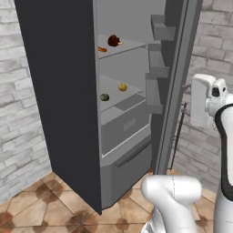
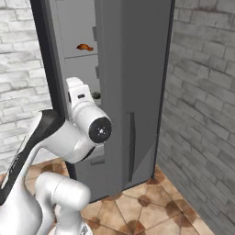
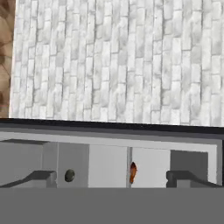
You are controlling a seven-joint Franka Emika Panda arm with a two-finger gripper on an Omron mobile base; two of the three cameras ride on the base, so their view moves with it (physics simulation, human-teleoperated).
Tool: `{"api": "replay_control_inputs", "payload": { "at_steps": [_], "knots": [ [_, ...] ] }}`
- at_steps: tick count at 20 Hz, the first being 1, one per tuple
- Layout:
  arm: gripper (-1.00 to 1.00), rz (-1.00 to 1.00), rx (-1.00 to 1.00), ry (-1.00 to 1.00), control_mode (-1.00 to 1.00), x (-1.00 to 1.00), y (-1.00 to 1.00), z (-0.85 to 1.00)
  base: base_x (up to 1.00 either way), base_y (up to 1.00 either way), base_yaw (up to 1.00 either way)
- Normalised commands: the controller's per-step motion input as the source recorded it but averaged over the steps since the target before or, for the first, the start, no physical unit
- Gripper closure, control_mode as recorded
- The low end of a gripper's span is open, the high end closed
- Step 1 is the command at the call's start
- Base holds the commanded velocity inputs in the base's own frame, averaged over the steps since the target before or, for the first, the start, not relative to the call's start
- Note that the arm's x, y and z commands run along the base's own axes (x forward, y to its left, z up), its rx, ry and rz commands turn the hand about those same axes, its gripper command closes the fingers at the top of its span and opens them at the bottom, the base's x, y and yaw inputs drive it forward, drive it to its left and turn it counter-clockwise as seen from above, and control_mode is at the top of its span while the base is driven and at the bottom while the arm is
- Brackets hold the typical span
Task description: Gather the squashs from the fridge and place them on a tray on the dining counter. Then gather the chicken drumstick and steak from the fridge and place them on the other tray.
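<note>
Fridge: tall dark grey cabinet fridge (image 1: 63, 91), door swung wide for reaching in.
Squashes: small yellow round squash (image 1: 122, 87) and green one (image 1: 104, 97), middle shelf.
Meats: dark reddish-brown rounded steak (image 1: 113, 41), orange-brown tapered chicken drumstick (image 1: 102, 49) at its 8 o'clock, upper shelf.
Pincer: pincer (image 3: 111, 177) spread wide, empty, outside the fridge, ready to reach.

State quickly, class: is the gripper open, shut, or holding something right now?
Gripper: open, jaws wide apart, holding nothing, pointed towards the open fridge.

The left base view looks from behind the arm into the open fridge (image 1: 123, 113) at its shelves. The right base view faces the same fridge along its door's outer face. The hand view, rolled sideways, faces the fridge from closer in.
</note>
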Motion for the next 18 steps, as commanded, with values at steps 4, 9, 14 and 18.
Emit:
{"api": "replay_control_inputs", "payload": {
  "at_steps": [4,9,14,18],
  "knots": [
    [-1.0,-0.07,-0.51,0.0,-1.0,0.01,0.98,0.4,0.0,0.0,0.0],
    [-1.0,-0.09,-0.27,0.02,-1.0,0.12,0.35,-0.06,0.0,0.0,0.0],
    [-1.0,-0.07,-0.15,0.09,-1.0,0.62,0.0,-0.2,0.0,0.0,0.0],
    [-1.0,-0.06,-0.3,0.0,-1.0,0.73,0.11,-0.01,0.0,0.0,0.0]
  ]
}}
